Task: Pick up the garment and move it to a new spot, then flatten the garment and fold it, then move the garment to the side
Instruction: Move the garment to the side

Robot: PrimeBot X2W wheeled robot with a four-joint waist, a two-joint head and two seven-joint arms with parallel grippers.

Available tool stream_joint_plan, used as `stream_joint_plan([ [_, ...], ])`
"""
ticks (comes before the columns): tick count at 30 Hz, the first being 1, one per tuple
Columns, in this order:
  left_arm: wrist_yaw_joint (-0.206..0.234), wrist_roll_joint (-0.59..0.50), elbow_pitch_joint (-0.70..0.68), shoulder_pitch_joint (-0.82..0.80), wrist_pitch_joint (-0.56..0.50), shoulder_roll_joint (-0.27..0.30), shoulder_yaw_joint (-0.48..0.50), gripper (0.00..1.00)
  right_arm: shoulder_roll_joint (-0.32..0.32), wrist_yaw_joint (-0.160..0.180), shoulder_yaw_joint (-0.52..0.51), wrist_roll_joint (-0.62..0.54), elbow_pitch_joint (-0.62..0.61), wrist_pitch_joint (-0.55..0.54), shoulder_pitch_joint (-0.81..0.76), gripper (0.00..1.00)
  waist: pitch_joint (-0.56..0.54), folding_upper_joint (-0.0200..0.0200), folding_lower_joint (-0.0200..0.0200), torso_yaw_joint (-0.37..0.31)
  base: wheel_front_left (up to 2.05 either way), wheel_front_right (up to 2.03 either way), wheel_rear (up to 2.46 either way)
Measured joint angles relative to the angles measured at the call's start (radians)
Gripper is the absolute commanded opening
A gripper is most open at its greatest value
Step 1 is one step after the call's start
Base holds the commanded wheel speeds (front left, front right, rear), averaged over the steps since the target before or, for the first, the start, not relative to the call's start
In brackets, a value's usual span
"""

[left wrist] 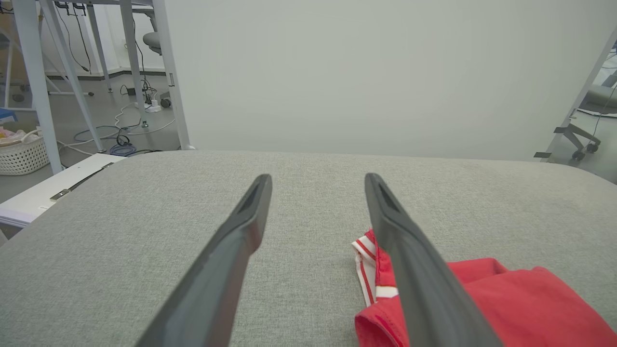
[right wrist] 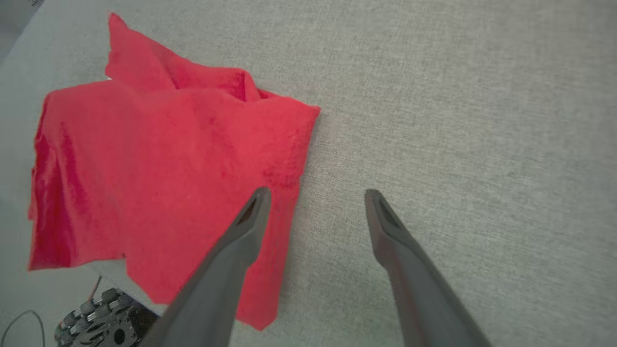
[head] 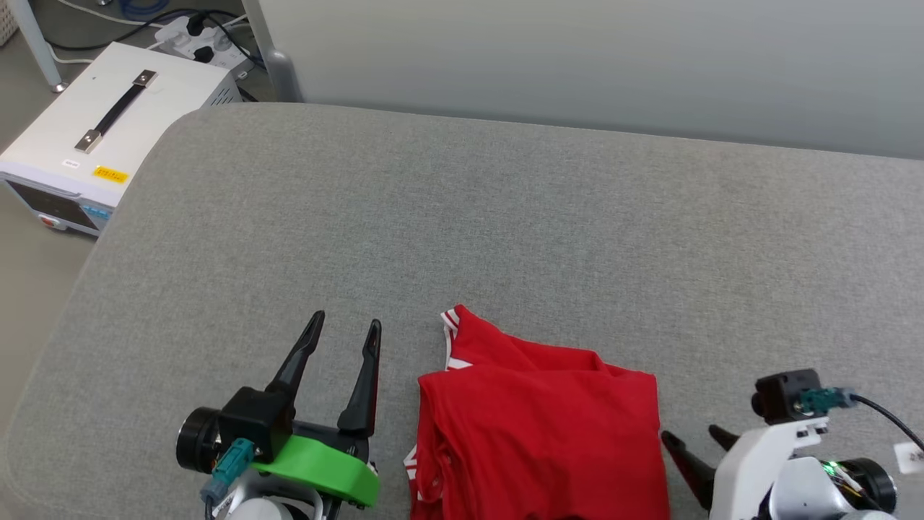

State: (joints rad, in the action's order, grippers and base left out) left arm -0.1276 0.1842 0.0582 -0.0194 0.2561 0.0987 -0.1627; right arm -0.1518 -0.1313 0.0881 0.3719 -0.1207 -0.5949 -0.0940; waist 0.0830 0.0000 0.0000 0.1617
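The garment (head: 538, 426) is a red shirt lying folded into a rough square on the grey cushioned surface (head: 505, 231) at its near edge. A white-and-red striped trim (left wrist: 367, 260) sticks out at its far left corner. My left gripper (head: 345, 331) stands open just left of the garment, nothing between its fingers; in the left wrist view the left gripper (left wrist: 318, 183) points across the bare cushion. My right gripper (head: 696, 437) is open beside the garment's right edge. In the right wrist view the right gripper (right wrist: 315, 195) hovers over that edge of the garment (right wrist: 159, 159).
A white box with a black handle (head: 101, 123) sits on the floor beyond the cushion's left edge, with cables and a power strip (head: 195, 36) behind it. A pale wall panel (head: 577, 65) backs the cushion. A white basket (left wrist: 21, 154) stands on the floor far left.
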Motion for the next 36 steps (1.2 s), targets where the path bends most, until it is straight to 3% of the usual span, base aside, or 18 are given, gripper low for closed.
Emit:
stream_joint_plan([
  [7,0.0,0.0,0.013,-0.021,0.0,0.002,-0.03,1.0,0.069,0.0,-0.016,-0.031,0.024,-0.284,0.087,1.0,0.032,0.0,0.0,0.049,0.0,0.0,0.0],
  [19,0.0,0.0,0.019,-0.046,0.0,0.003,-0.045,1.0,0.094,0.0,-0.031,-0.071,0.173,-0.327,0.133,1.0,0.085,0.0,0.0,0.11,0.0,0.0,0.0],
  [20,0.0,0.0,0.019,-0.046,0.0,0.003,-0.045,1.0,0.092,0.0,-0.026,-0.072,0.18,-0.324,0.136,0.94,0.089,0.0,0.0,0.113,0.0,0.0,0.0],
  [22,0.0,0.0,0.02,-0.048,0.0,0.003,-0.046,1.0,0.088,0.0,-0.007,-0.081,0.19,-0.322,0.141,0.0,0.096,0.0,0.0,0.118,0.0,0.0,0.0],
  [29,0.0,0.0,0.027,-0.052,0.0,0.006,-0.04,1.0,0.07,0.001,0.055,-0.098,0.209,-0.245,0.163,0.0,0.089,0.0,0.0,0.109,0.0,0.0,0.0],
  [36,0.0,0.0,0.028,-0.049,0.0,0.012,-0.037,1.0,-0.057,0.0,0.167,-0.118,0.144,-0.193,0.188,0.0,0.064,0.0,0.0,0.058,0.0,0.0,0.0],
])
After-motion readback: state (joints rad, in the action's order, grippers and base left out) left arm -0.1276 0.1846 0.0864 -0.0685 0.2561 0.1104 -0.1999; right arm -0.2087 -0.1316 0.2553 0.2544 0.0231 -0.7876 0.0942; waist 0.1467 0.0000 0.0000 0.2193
